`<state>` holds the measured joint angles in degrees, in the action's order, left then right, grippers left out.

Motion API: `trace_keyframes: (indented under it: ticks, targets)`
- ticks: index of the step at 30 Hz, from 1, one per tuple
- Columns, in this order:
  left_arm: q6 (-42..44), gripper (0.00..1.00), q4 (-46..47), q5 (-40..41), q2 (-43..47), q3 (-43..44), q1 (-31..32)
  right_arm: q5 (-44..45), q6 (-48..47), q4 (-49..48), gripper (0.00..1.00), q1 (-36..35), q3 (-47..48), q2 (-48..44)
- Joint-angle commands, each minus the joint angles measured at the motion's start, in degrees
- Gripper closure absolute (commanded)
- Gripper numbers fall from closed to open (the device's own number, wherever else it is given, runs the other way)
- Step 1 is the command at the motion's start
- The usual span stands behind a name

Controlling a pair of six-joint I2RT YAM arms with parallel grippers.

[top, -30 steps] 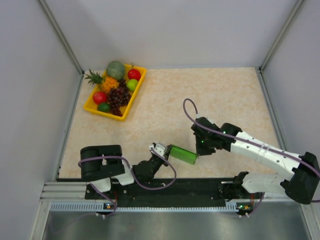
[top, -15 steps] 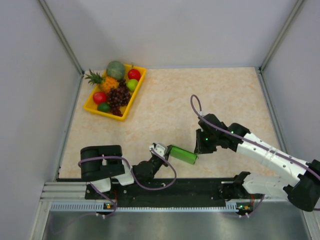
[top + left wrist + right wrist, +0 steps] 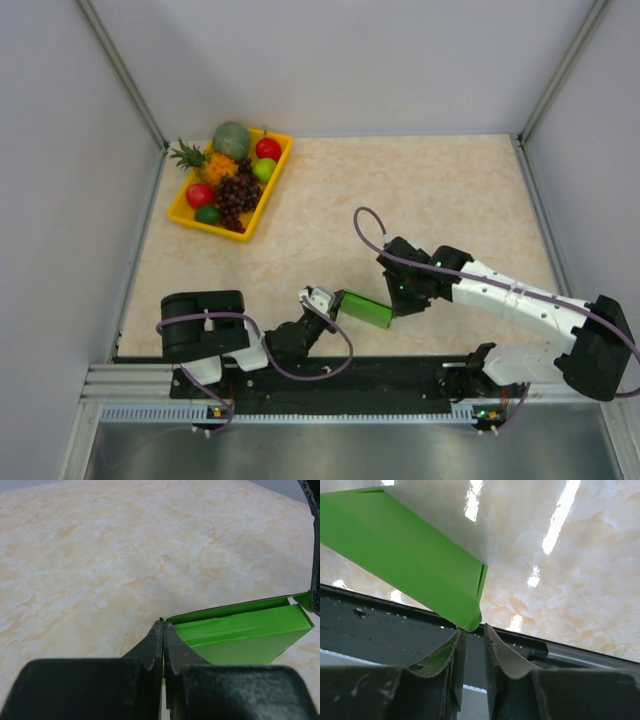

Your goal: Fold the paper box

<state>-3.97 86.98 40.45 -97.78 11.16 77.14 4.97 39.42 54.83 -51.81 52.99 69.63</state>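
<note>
The paper box [image 3: 365, 310] is a bright green, partly folded hollow shape held just above the table's near edge. My left gripper [image 3: 335, 299] is shut on its left edge; in the left wrist view the fingers [image 3: 163, 623] pinch a thin green flap, and the box [image 3: 240, 635] stretches away to the right. My right gripper [image 3: 399, 303] is at the box's right end. In the right wrist view its jaws [image 3: 472, 628] stand slightly apart, with the box's lower corner [image 3: 405, 565] just at the tip of the left finger, not clamped.
A yellow tray [image 3: 178, 206] of toy fruit sits at the far left of the table. The black base rail [image 3: 400, 372] runs along the near edge, right under the box and both grippers. White walls close in the left, back and right sides.
My right gripper has let go of the box's right end, its jaws parting a little, pulled slightly away and come back beside it. The left gripper and box stay put.
</note>
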Motion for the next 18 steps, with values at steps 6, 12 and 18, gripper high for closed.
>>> trace_keyframes:
  ticks: [6,12,18]
  targets:
    - [0.45,1.0,4.07,-1.07,-2.33,-1.05,0.73,3.47,0.31,-0.42,0.84,-0.75,3.61,0.59]
    - [0.45,1.0,4.34,-1.07,-2.24,-1.23,0.73,2.67,0.31,-1.57,0.86,-0.66,3.08,1.3]
    - [0.54,1.0,4.6,-0.9,-2.33,-1.31,0.9,3.46,0.66,-1.92,1.0,-0.57,3.43,1.39]
